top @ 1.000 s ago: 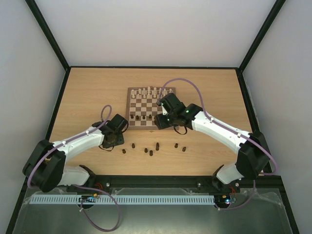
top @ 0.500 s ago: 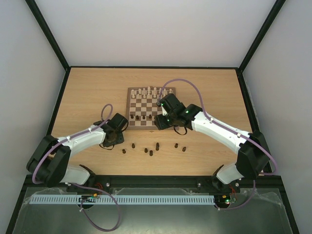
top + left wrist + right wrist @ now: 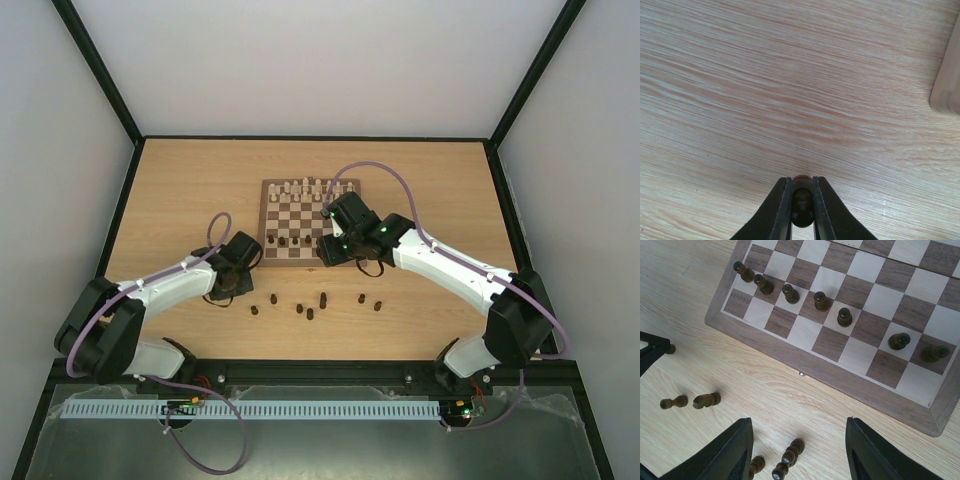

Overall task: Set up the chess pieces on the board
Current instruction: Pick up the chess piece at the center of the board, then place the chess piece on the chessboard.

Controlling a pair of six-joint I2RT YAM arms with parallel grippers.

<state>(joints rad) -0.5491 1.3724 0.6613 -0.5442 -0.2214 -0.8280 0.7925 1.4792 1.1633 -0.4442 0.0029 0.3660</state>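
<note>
Fingertips of the left gripper (image 3: 802, 186) are clamped on one dark, round-headed chessman (image 3: 802, 212). Most of it is hidden between the black fingers, so its kind is not discernible. The gripper sits low over the pale, grained tabletop (image 3: 765, 90), just left of the board (image 3: 310, 222). The right gripper (image 3: 799, 455) is spread wide and holds nothing, its fingers cut off by the lower frame edge, above the table near the board's front border. Loose chess pieces (image 3: 706, 400) stand upright on the wood before the board. A row of seven dark chessmen (image 3: 821, 301) stands on the checkered squares. Cream chessmen (image 3: 310, 187) line the far ranks, too small to sort by shape.
</note>
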